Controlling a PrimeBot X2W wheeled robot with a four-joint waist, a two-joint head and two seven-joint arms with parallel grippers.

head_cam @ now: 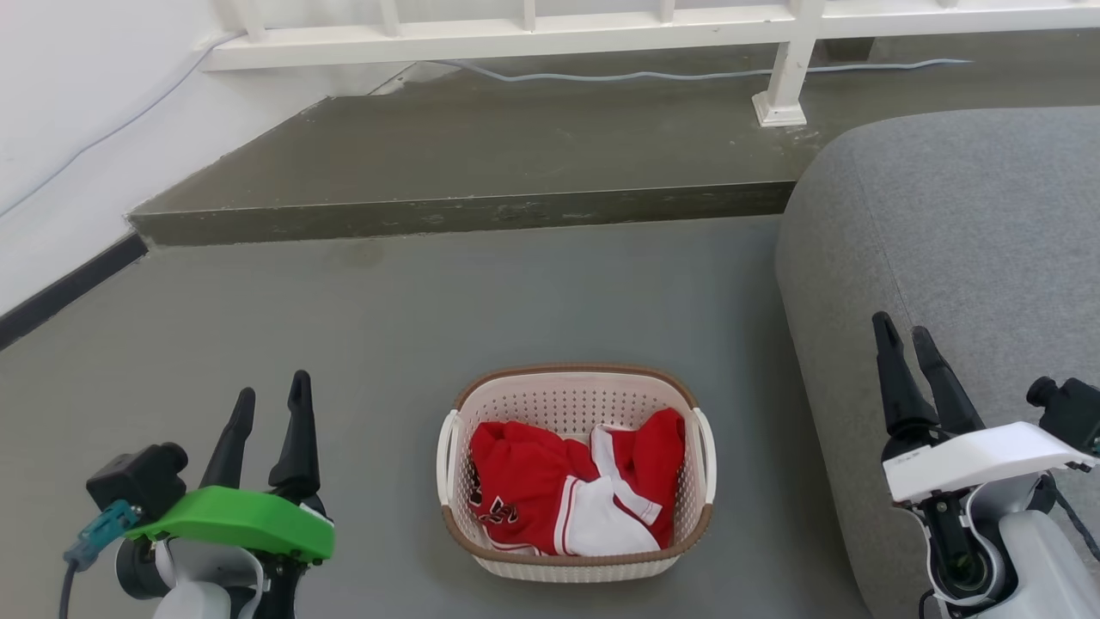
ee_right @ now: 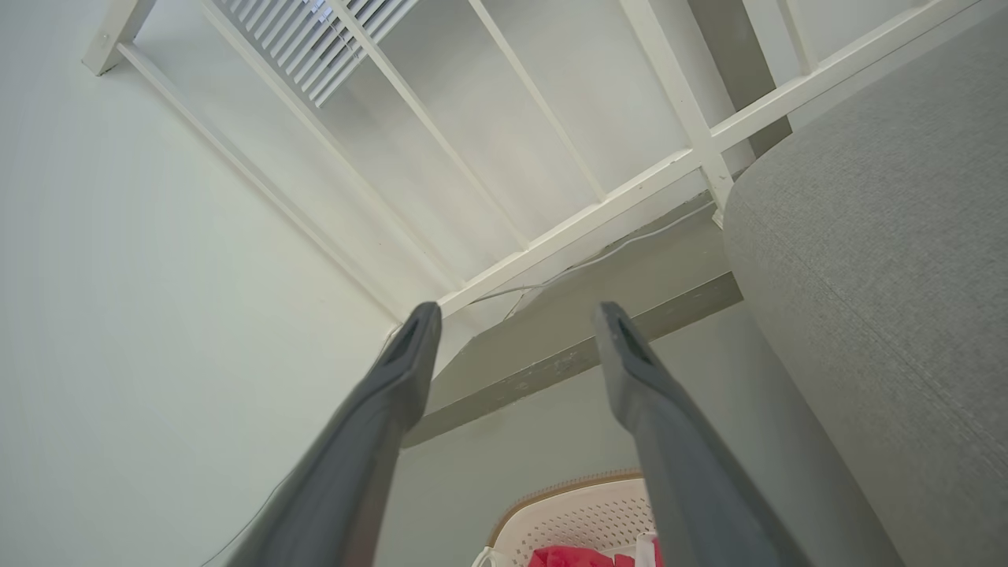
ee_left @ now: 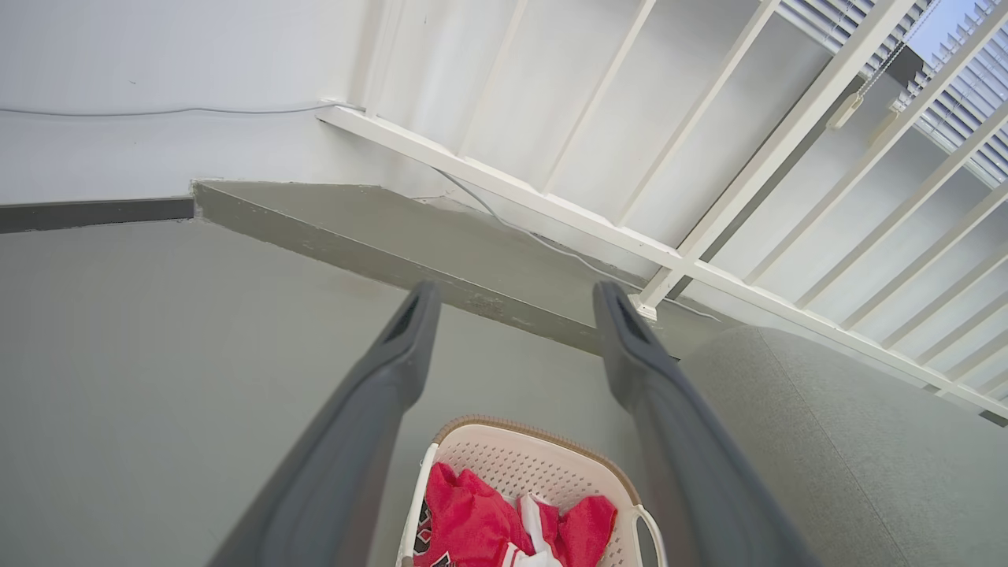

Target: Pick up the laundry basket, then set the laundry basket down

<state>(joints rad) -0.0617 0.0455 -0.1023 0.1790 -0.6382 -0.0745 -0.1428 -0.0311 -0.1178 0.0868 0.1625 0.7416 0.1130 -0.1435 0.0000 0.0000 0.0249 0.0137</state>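
Head view: the basket (head_cam: 574,402) sits upright on the grey floor (head_cam: 361,327), low in the middle, with red and white clothes (head_cam: 550,490) bundled inside. The left gripper (head_cam: 273,387) hangs at the lower left, well apart from the basket, its fingers spread and holding nothing. The right gripper (head_cam: 901,325) is at the lower right, in front of the grey sofa (head_cam: 962,241), and is likewise empty. Beyond the basket a raised step (head_cam: 481,155) runs under a white railing (head_cam: 601,34).

Left wrist view: the left gripper (ee_left: 516,293) has its two fingers wide apart. The basket (ee_left: 520,465) shows between them at the bottom edge, clothes (ee_left: 472,520) within, not touched. The sofa (ee_left: 827,441) lies to the right.

Right wrist view: the right gripper (ee_right: 516,311) is spread too. The basket (ee_right: 583,516) peeks in at the bottom between the fingers, beside the sofa (ee_right: 890,236).
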